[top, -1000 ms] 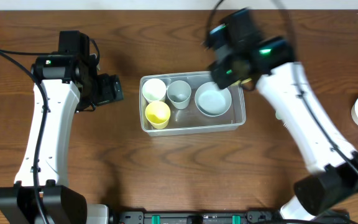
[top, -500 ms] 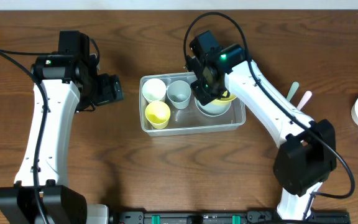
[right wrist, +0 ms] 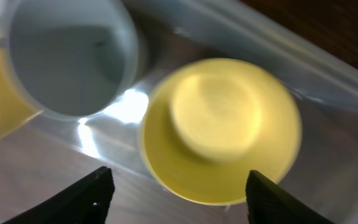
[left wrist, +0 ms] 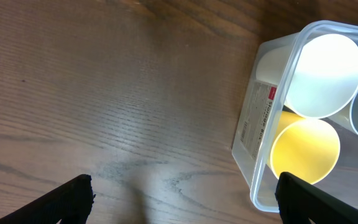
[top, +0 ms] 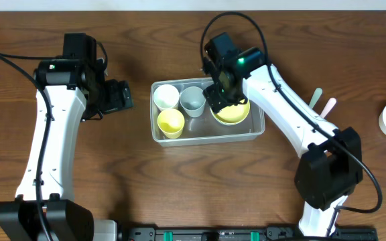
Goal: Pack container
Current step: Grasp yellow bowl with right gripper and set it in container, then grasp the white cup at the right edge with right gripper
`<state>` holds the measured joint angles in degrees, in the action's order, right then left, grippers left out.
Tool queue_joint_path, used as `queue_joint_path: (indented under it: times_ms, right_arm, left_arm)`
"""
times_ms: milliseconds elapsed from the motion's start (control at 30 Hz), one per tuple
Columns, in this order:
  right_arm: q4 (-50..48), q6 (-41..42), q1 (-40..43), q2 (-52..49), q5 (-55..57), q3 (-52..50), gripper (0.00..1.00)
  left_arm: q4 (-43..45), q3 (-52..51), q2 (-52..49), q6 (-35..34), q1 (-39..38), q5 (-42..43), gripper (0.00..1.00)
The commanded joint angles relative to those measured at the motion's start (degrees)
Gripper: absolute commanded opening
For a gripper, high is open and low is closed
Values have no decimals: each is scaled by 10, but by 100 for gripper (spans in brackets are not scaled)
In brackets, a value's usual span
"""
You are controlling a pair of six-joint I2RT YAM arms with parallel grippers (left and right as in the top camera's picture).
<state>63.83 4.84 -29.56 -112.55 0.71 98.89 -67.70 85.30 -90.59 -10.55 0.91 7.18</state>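
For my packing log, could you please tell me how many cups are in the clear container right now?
3: a white cup in the container's far-left corner, a grey cup beside it toward the middle, and a yellow cup near-left. A white bowl sits under the yellow bowl.

inside the container, three cups sit left of a bowl, seemingly inverted.

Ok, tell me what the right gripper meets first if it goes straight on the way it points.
The yellow bowl: it fills the space right ahead of the open right gripper, inside the container. How far ahead is unclear, since the bowl is blurred.
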Motion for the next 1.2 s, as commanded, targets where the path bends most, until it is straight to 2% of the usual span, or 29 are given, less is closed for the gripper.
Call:
queue_joint_path:
  times_ms: [0,100,167,233,400,567,867,1167]
  right_arm:
    - [0,74,51,56,75,5,73]
    - [0,96,123,107,99,5,75]
    - [0,102,185,134,98,5,79]
    - [7,102,257,148,98,5,79]
    - [21,96,427,133,78,2,81]
    - [18,75,543,92,78,0,82]
    - [9,54,650,-12,46,0,83]
    - [-4,38,672,-118,7,0,83]
  left_arm:
    - [-4,0,0,-5,0,1,94]
    - [-4,0,0,-5,0,1,94]
    - [-3,0,0,-5,0,1,94]
    - [-3,0,0,-5,0,1,94]
    - [-3,0,0,-5,0,1,94]
    - [-4,0,0,-5,0,1,94]
    - [-4,0,0,-5,0,1,94]
    - [-3,0,0,-5,0,1,94]
